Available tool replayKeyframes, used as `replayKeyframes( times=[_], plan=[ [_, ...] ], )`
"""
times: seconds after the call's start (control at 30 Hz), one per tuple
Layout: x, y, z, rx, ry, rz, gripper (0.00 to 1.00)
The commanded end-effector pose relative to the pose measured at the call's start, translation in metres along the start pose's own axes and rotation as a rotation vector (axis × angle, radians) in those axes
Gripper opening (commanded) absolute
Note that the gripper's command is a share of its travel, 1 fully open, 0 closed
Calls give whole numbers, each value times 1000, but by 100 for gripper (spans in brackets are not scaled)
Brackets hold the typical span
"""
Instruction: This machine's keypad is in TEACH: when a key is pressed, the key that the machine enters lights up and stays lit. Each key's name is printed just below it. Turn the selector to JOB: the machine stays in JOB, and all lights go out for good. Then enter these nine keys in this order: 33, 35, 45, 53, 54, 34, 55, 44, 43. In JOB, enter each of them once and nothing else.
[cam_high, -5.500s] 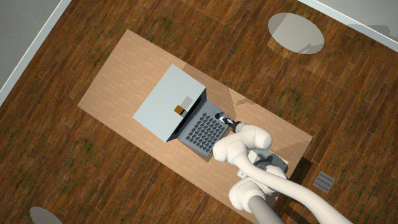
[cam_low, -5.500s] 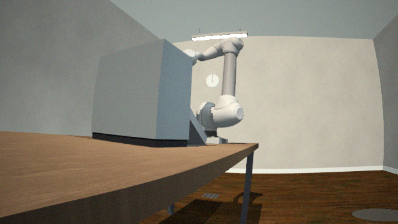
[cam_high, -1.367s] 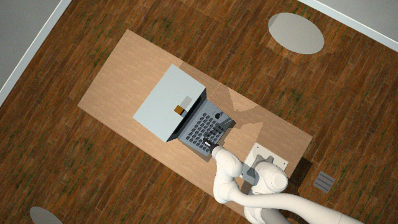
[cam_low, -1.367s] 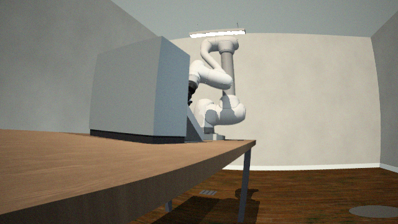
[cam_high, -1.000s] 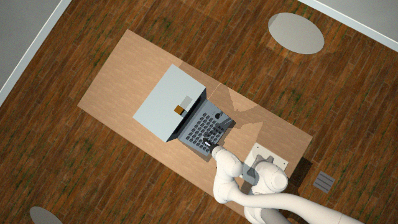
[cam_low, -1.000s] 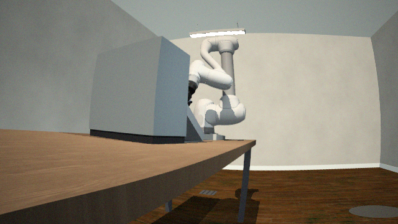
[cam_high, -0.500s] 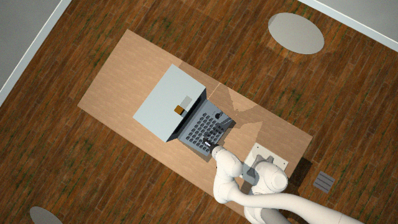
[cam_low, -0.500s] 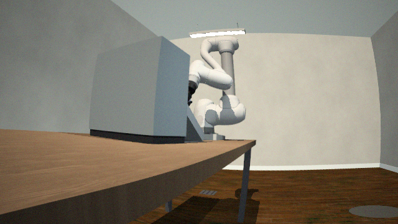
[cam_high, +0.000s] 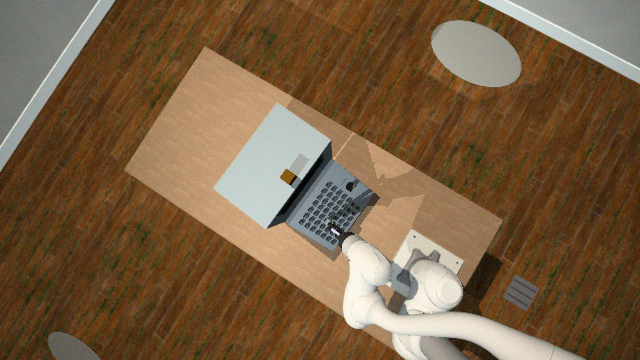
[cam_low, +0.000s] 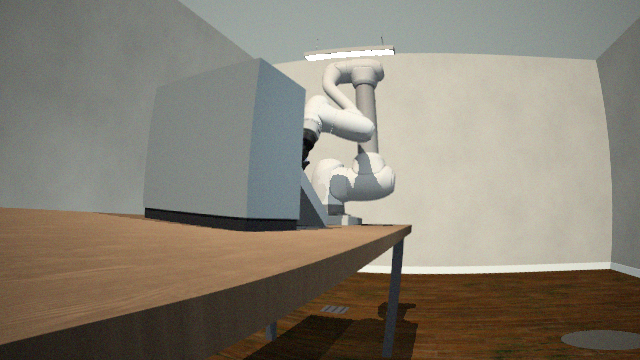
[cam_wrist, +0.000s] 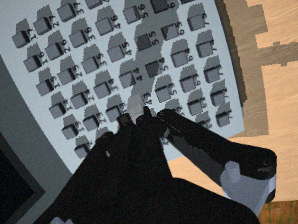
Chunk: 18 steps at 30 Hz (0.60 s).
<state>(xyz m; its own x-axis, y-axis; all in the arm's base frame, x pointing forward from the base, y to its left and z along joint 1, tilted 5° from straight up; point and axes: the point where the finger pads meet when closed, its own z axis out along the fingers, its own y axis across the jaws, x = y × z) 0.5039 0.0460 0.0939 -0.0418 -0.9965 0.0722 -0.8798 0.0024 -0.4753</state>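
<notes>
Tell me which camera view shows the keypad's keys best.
The wrist view: the keypad fills it, each key distinct, with the shut gripper low over the panel. The top view shows the keypad small, partly under the arm. In the exterior view the machine's housing hides the keys.

From above we look straight down; from counter (cam_low: 150, 260) level we face the arm (cam_low: 365, 100); the wrist hovers near the keypad (cam_wrist: 120, 50), shared with the top view.
</notes>
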Motion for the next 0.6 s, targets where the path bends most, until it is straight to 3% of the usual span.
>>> replayKeyframes(
  times=[0.0, 0.57],
  plan=[
    [-1, 0, -7, 6, -3, 1, 0],
    [-1, 0, -27, 6, -3, 1, 0]
  ],
)
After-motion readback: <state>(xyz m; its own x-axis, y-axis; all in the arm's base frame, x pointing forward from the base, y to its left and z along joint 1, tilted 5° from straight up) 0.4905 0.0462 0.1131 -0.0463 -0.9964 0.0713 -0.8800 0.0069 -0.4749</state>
